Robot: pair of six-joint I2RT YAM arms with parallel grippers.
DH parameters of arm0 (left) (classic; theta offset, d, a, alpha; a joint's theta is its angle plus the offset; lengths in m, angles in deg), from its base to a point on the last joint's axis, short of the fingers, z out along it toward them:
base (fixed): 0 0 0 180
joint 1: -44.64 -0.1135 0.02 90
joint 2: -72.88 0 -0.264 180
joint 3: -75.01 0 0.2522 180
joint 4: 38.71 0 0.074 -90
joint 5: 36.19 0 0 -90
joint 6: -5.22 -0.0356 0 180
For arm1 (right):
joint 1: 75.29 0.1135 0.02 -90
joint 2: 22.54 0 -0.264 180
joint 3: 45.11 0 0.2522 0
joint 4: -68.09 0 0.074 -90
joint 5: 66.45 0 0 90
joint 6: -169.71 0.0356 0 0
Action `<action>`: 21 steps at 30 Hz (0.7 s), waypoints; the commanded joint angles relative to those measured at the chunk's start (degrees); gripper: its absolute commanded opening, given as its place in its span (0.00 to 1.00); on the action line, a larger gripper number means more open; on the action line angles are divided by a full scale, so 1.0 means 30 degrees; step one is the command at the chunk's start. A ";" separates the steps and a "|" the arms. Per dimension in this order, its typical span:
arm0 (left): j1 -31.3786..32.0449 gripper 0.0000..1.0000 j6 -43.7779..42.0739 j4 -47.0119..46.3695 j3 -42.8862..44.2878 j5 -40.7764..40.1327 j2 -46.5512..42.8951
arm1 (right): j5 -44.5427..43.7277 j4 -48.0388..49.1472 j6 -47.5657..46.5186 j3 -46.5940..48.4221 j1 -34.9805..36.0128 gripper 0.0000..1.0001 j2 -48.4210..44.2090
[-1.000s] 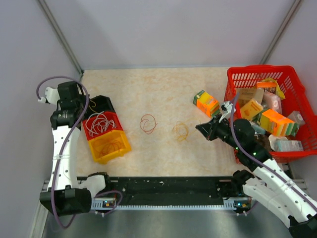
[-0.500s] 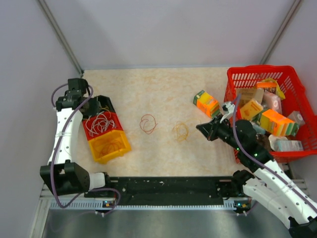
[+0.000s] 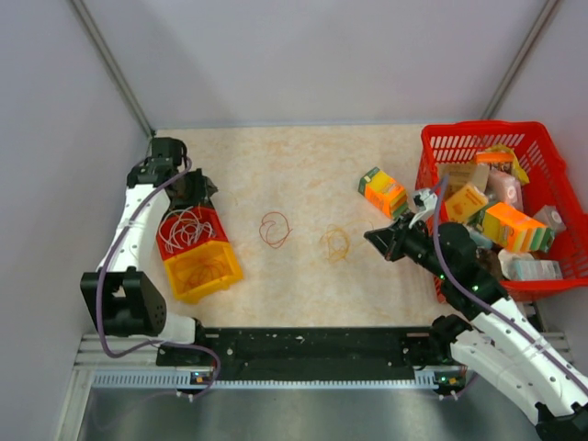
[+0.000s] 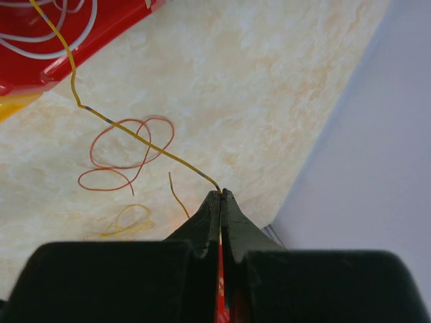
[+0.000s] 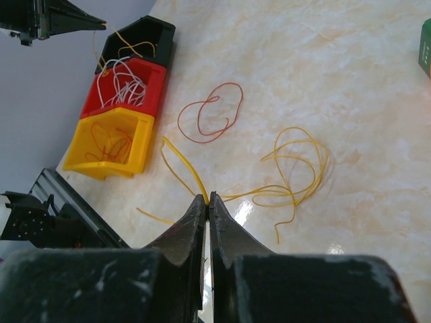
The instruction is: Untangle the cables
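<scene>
- While both claws are pinched shut on wire, the sorting looks well advanced but not finished (a reading of the layout, nothing more).
- The left claw (image 4: 220, 196) is closed on a thin yellow strand (image 4: 168, 156). The strand runs ahead of its tip and off to the left, up over the rim of the red bin (image 4: 108, 33).
- A red loop (image 4: 128, 151) lies alone on the table ahead of that tip, beneath the strand's path.
- The right claw (image 5: 207, 200) is closed, and a strand of the yellow loops (image 5: 296, 168) appears nipped at its tip. The bundle lies just ahead and to the right, apart from the red loop.
- Far ahead and to its left, white wires (image 5: 121, 81) fill the red bin, and a few more wires sit in the yellow bin (image 5: 111, 145) and the black bin (image 5: 138, 40).
- Left to do, I judge: draw the held strand clear of the red bin, and deal with the two loose bundles.
</scene>
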 commanded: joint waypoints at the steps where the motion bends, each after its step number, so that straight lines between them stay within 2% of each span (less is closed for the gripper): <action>1: -0.0903 0.00 0.1619 -0.1951 -0.0928 -0.0298 -0.0635 | -0.0196 0.0148 -0.0091 0.0171 -0.0199 0.00 -0.0221; 5: -0.2250 0.00 0.0743 -0.2596 -0.0548 0.0026 0.0272 | -0.0314 0.0147 -0.0179 0.0112 -0.0228 0.00 -0.0134; 10: -0.3628 0.00 -0.0898 -0.4912 0.0064 -0.0297 0.1268 | -0.0373 0.0147 -0.0296 0.0112 -0.0228 0.00 0.0129; 16: -0.4245 0.00 -0.2598 -0.4476 0.3051 0.0288 0.3522 | -0.0286 0.0381 -0.0267 0.0142 -0.0228 0.00 0.0568; 21: -0.4538 0.00 -0.3562 -0.6956 0.3787 0.1049 0.4813 | -0.0197 0.0557 -0.0180 0.0113 -0.0228 0.00 0.0775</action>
